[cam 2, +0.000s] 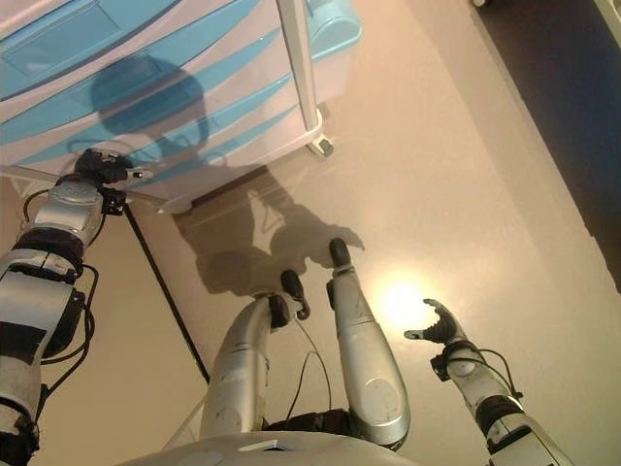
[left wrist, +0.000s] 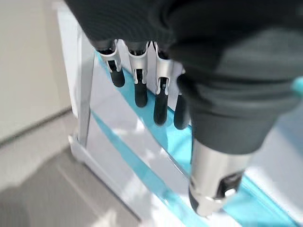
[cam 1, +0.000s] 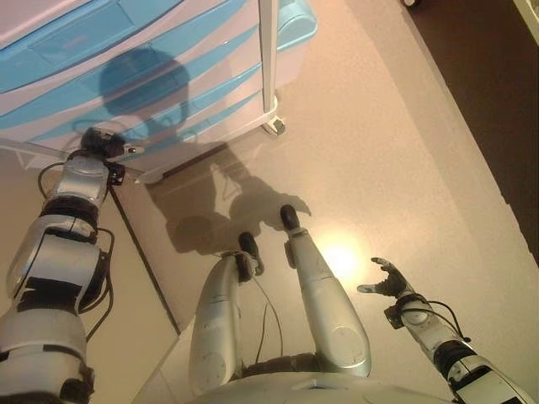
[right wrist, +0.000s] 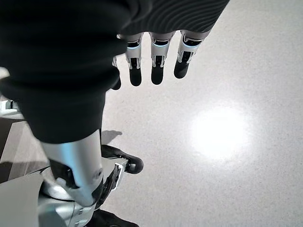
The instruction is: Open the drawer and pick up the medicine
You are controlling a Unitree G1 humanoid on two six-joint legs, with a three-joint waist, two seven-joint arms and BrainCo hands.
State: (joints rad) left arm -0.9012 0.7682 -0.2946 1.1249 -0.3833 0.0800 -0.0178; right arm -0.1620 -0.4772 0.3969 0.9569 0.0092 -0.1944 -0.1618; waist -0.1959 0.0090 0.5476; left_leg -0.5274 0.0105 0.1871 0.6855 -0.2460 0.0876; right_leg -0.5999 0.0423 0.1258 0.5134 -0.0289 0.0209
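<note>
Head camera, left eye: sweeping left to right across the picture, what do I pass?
Left hand at the front of the blue-and-white drawer cabinet → the cabinet's caster wheel → right hand, open over bare floor.

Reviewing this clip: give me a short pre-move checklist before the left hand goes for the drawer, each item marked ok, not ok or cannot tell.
1. Left hand is up at the drawer unit, by its lower drawers: ok.
2. Left hand's fingers are straight and holding nothing: ok.
3. Fingers are hooked on a drawer handle: not ok, none is gripped.
4. A drawer is open: not ok, all the blue fronts look shut.
5. Medicine is located: cannot tell, none is in view.
6. Right hand is open, low over the floor, away from the unit: ok.
</note>
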